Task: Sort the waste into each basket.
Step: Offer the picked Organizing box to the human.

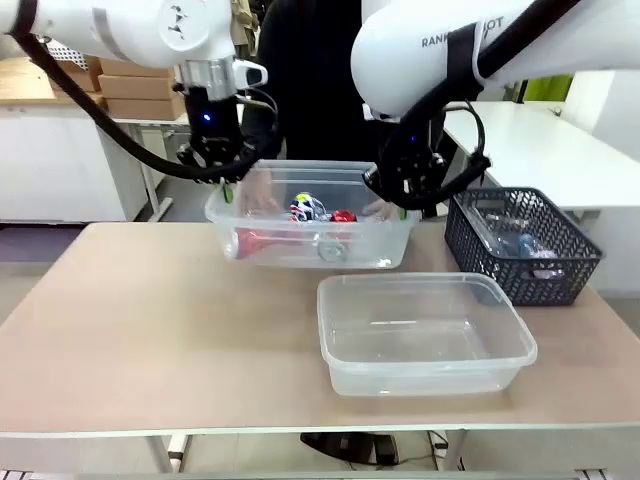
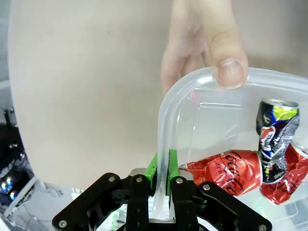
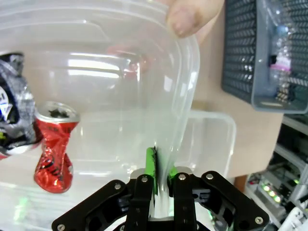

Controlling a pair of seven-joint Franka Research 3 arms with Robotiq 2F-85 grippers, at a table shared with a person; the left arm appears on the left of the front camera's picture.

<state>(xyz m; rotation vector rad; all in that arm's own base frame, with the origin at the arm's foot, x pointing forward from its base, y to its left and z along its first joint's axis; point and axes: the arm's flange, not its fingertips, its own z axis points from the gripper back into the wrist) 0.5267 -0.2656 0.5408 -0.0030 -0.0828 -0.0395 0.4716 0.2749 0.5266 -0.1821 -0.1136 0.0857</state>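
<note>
Both fingers [image 2: 162, 169] [image 3: 161, 168] pinch tub rim [image 1: 300, 167] — cans [image 1: 310, 210] inside

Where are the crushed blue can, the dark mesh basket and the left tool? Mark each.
crushed blue can [image 2: 275, 137], left wrist view, its dented side.
dark mesh basket [image 1: 500, 255], front view, its front wall.
left tool [image 2: 162, 169], left wrist view, between green pads clamping the tub rim.

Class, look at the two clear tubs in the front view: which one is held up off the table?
The far clear tub holding crushed cans, gripped at its ends by both grippers; the near tub rests empty on the table.
</note>
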